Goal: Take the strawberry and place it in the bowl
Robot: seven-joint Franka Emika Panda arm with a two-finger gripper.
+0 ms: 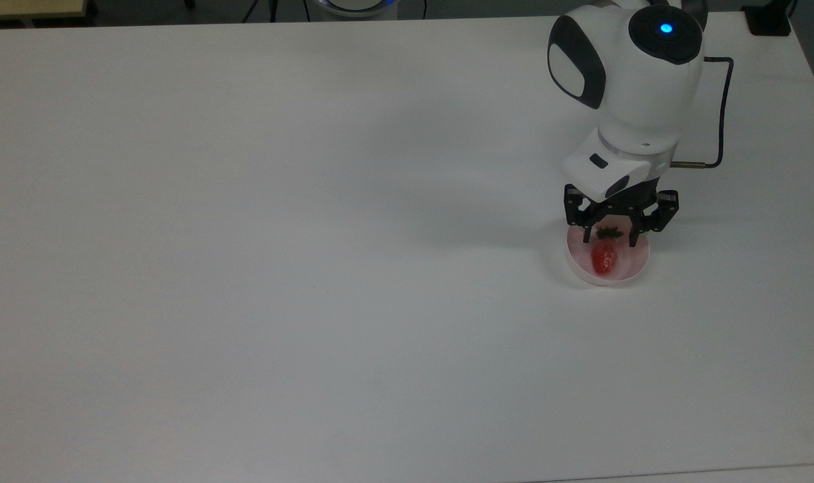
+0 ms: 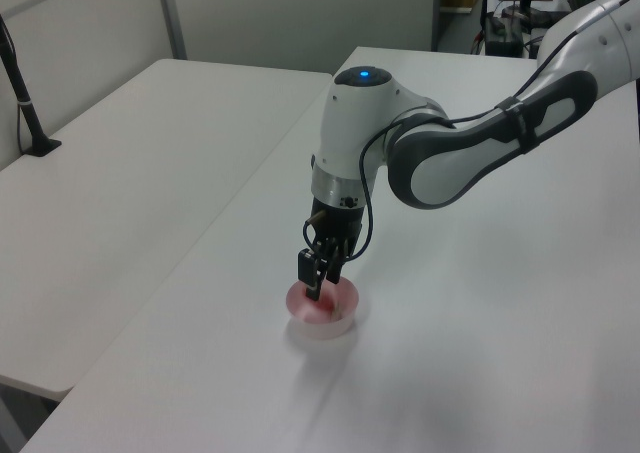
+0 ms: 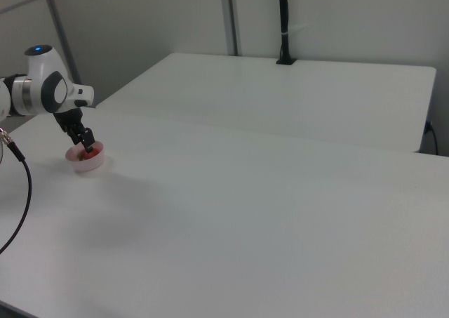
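At the right of the top view, I saw the strawberry (image 1: 604, 257) lying inside the bowl (image 1: 638, 263), so I judged the placing done and only the retreat left. Just above it hung the gripper (image 1: 610, 232), its fingers spread apart and holding nothing. Farther up, the arm hid the bowl's back rim.

Red strawberry (image 1: 604, 257) with dark green leaves, pale pink bowl (image 1: 638, 262), black gripper (image 1: 611, 232), white table (image 1: 245, 268).
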